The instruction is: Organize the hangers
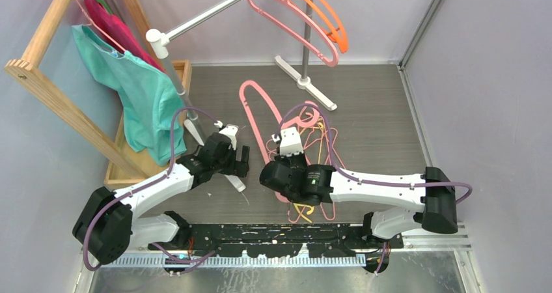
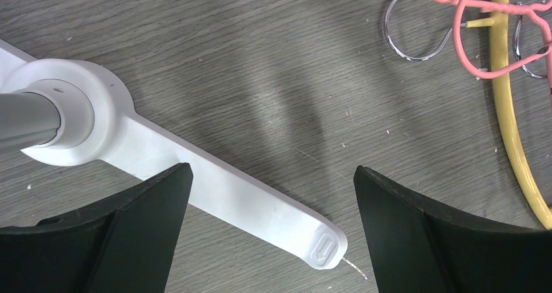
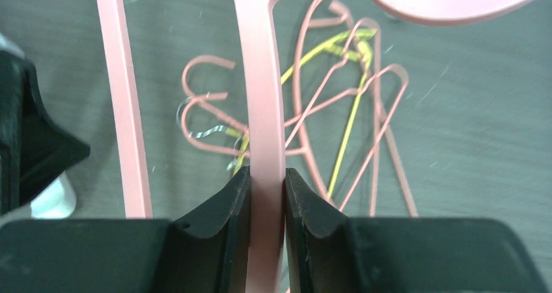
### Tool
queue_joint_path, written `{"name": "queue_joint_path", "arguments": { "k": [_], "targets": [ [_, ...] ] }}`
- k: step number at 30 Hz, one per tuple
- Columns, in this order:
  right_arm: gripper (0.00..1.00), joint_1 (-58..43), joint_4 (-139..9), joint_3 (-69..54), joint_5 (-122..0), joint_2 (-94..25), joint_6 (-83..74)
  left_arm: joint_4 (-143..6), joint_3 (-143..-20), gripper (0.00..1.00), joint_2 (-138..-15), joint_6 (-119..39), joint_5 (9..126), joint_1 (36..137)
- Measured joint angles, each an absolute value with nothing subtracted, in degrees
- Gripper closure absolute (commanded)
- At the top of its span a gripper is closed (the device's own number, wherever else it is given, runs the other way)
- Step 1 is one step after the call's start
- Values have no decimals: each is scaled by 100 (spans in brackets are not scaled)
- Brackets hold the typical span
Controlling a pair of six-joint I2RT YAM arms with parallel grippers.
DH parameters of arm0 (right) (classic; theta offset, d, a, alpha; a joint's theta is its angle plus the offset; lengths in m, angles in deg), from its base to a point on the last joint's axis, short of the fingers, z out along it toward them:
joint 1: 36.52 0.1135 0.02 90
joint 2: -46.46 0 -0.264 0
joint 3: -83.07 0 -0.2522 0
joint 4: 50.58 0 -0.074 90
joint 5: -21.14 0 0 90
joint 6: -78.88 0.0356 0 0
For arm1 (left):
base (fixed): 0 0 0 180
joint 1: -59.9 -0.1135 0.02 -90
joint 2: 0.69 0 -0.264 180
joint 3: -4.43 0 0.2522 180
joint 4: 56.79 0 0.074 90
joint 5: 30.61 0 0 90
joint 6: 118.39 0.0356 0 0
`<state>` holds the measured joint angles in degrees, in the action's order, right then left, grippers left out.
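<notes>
Right claw pinches thick pink hanger; left claw spread above rack foot.

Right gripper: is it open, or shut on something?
Shut on the thick pink hanger. In the right wrist view, the fingers of the right gripper press against both sides of its bar, no gap.
</notes>
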<state>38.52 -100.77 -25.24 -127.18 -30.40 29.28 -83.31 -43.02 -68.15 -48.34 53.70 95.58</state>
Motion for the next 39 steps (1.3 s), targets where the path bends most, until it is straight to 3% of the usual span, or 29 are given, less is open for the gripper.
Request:
{"name": "queue_joint_path", "arguments": {
  "k": [5,14,25,39],
  "targets": [
    [94,3850,-9561,-1918,-13588,-3038,1339,-8331,-4302,2,-6815,-4834,5385,9558],
    [94,3323,-6271,-1155,-13606,-3283,-2868,-8337,-4304,2,-6804,-4831,5414,9558],
    [92,2421,-4971,810,-12589,-4544,-4448,-8337,-4426,2,-6861,-4803,5429,9558],
    [88,1765,-5187,2814,-11676,-6200,-5157,-8307,-4518,2,-7027,-4702,5455,9558]
  ]
}}
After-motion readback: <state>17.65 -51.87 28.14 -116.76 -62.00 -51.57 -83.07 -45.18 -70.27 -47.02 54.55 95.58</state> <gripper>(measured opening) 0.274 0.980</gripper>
